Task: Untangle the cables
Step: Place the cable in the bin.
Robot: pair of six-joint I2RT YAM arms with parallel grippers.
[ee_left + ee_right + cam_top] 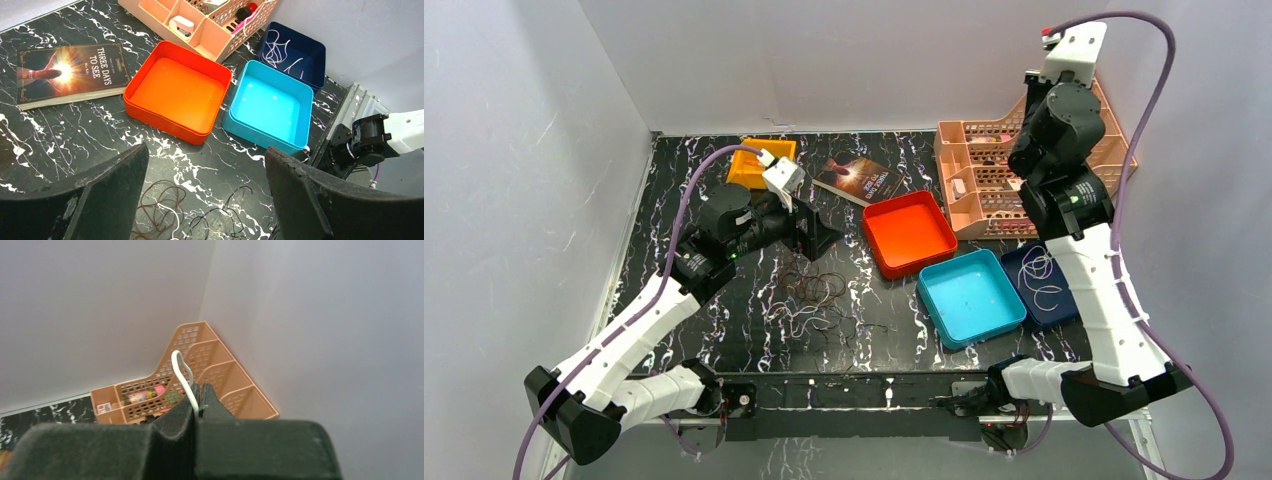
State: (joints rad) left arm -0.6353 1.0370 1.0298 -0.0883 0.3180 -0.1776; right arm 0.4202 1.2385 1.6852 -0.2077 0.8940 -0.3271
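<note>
Right hand point(199, 396) clamps one white cable point(182, 371). Left hand point(206, 152) stands wide open, empty; tangled cables point(161, 209) lie below it, number unclear.

bright, even light; soft shadows

The marble-look tabletop point(904, 160) is showing black with white veins. Near six o'clock the thin looped cables point(816, 300) are showing dark brown, black and whitish. Toward three o'clock an orange square plastic tray point(909, 232), a light-blue square plastic tray point(970, 297) and a navy square plastic tray point(314, 57) are sitting. At one o'clock a thin white cord point(183, 375) is crossing a peach perforated plastic organiser point(984, 170).
</note>
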